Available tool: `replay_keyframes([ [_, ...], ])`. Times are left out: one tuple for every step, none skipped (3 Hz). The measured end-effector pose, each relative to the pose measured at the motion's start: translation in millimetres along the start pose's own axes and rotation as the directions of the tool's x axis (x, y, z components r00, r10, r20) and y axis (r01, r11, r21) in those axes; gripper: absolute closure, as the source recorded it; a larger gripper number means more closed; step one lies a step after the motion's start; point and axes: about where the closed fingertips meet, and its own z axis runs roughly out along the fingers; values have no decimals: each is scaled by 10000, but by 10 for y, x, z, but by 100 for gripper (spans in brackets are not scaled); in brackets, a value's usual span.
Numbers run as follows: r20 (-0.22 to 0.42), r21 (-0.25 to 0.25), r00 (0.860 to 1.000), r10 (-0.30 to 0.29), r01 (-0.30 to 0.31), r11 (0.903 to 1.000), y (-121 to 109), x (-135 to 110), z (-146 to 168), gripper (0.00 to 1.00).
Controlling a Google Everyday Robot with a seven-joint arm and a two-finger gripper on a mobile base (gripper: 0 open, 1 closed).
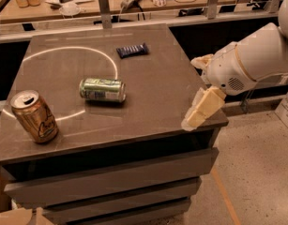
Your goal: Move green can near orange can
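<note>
The metallic green drink can with pale label markings [102, 89] lies on its side near the middle of the dark grey-brown counter [153, 97], its silver ends pointing left and right. It sits just inside a thin pale ring [68, 48] that curves across the surface. The golden-orange drink can with dark script and a silver pull-tab top [34, 116] stands upright at the counter's front left corner, apart from the green can. A dark blue wrapped snack bar [132, 50] lies further back, beyond the ring. The cream-coloured two-finger pincer [190, 92] hangs at the counter's right edge on a bulky white arm [256, 60]. Its fingers are spread wide, holding nothing, one reaching down over the front right corner. Grey drawer fronts [110, 177] stack beneath the counter.
</note>
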Motion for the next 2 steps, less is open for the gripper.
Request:
replay_keyframes([
  [781, -104, 9969, 36, -28, 9999, 16, -161, 226, 0],
  [2040, -123, 9789, -105, 133, 9998, -95, -521, 578, 0],
])
